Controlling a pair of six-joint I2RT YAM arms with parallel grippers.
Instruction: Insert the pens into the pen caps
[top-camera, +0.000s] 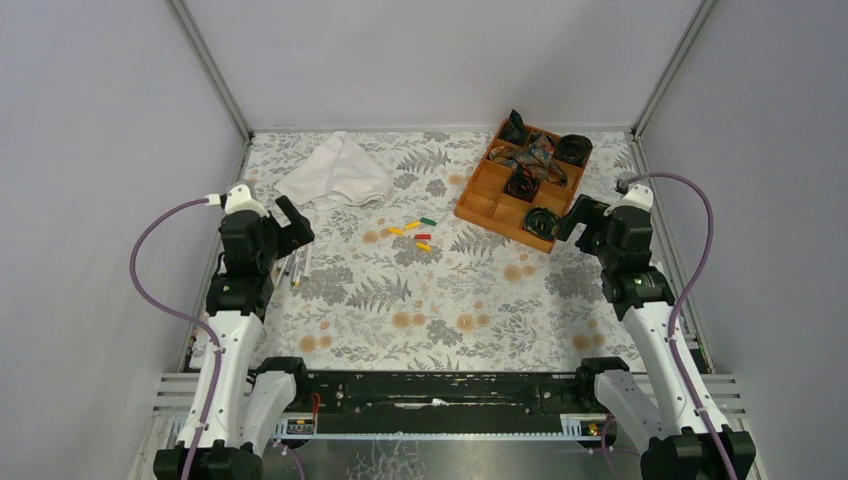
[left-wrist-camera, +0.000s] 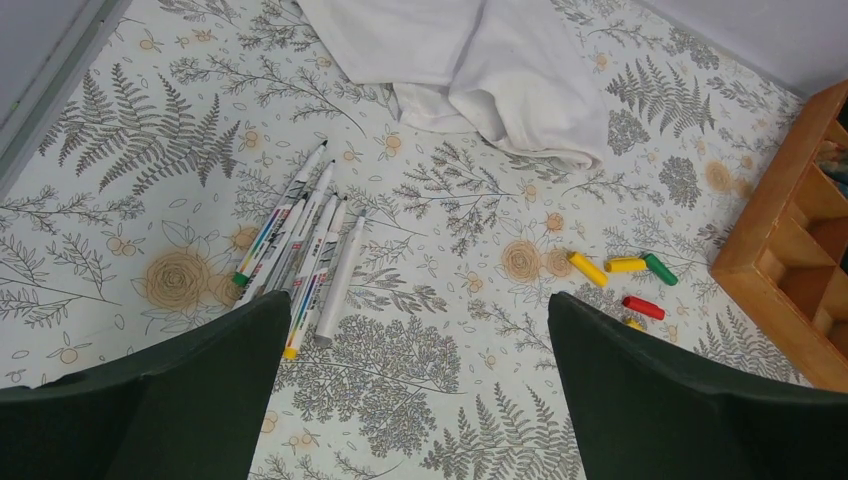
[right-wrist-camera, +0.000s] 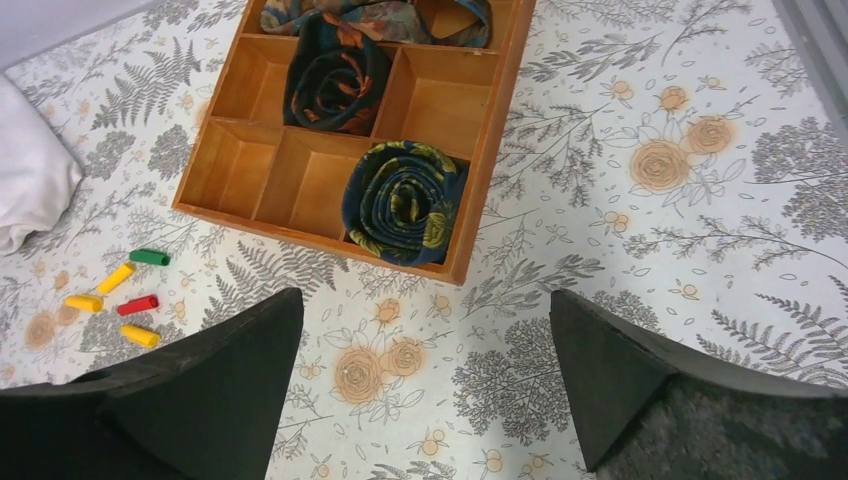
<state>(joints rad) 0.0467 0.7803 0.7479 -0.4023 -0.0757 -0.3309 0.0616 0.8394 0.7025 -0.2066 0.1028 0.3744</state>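
While your left gripper (left-wrist-camera: 417, 320) hung wide and empty, the pens (left-wrist-camera: 305, 250) lay bunched on the table (left-wrist-camera: 420, 400) just ahead of it, the pen caps (left-wrist-camera: 625, 265) scattered apart to their right. Your right gripper (right-wrist-camera: 425, 310), likewise spread and empty, hung near the wooden tray (right-wrist-camera: 492, 160).

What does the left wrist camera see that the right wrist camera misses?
Only the left wrist view shows the pens, bunched together. Only the right wrist view shows the rolled patterned fabrics in compartments of the wooden tray. Both show the pen caps, the white cloth and part of that tray.
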